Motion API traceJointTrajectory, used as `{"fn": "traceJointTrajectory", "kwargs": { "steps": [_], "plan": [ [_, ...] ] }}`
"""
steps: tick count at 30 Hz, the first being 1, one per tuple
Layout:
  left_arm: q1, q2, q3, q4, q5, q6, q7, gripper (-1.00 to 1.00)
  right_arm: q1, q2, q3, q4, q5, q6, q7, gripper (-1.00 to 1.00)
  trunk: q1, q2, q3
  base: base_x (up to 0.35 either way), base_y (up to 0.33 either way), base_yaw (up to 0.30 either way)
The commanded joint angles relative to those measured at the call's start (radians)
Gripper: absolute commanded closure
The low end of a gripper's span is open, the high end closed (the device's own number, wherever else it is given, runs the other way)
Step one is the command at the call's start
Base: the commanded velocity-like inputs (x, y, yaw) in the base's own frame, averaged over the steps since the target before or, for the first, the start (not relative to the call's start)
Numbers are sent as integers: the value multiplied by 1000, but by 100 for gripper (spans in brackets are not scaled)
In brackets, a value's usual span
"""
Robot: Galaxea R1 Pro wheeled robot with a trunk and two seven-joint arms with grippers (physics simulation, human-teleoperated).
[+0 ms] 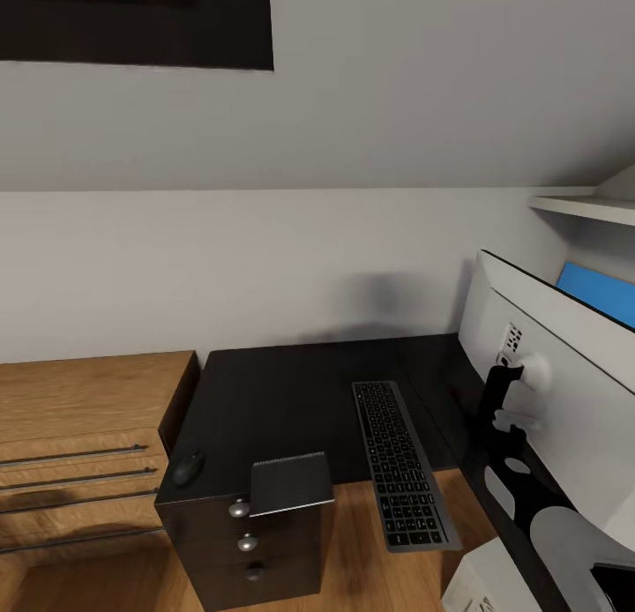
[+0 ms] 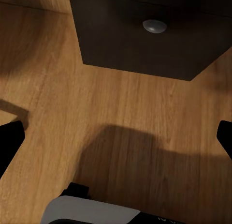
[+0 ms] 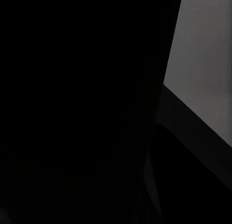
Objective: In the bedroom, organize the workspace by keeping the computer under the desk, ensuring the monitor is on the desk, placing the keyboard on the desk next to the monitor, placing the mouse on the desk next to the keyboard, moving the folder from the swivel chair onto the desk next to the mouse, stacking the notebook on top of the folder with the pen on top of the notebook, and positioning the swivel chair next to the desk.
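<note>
The small thin greyish notebook (image 1: 291, 482), light but floppy (best pinched at its overhanging edge, I judge), lies at six o'clock on the glossy black desk (image 1: 282, 391), the black oval mouse (image 1: 188, 467) at its nine; left gripper's (image 2: 116, 137) fingers spread, right unreadable.

Large black surface (image 3: 72, 108) close up, slanted dark edge, pale grey wall (image 3: 205, 54) beyond it
</note>
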Motion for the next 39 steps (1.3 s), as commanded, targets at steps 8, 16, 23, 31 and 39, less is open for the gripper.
{"fn": "traceJointTrajectory", "kwargs": {
  "steps": [8, 16, 23, 31, 39],
  "plan": [
    [0, -1, 2, -1, 3, -1, -1, -100, -1, 0, 4, -1, -9, -5, 2, 100, 0, -1, -1, 0, 0, 0],
    [0, -1, 1, -1, 3, -1, -1, -100, -1, 0, 4, 0, -9, -5, 2, 100, 0, -1, -1, -19, -7, 0],
    [0, -1, 2, -1, 3, -1, -1, -100, -1, 0, 4, 1, -8, -5, 2, 100, 0, -1, -1, -184, -161, 0],
    [0, -1, 2, -1, 3, -1, -1, -100, -1, 0, 4, 2, -7, -5, 2, 100, 0, -1, -1, -223, -215, 0],
    [0, -1, 2, -1, 3, -1, -1, -100, -1, 0, 4, 2, -8, -5, 2, 100, 0, -1, -1, -245, -180, 0]
  ]
}}
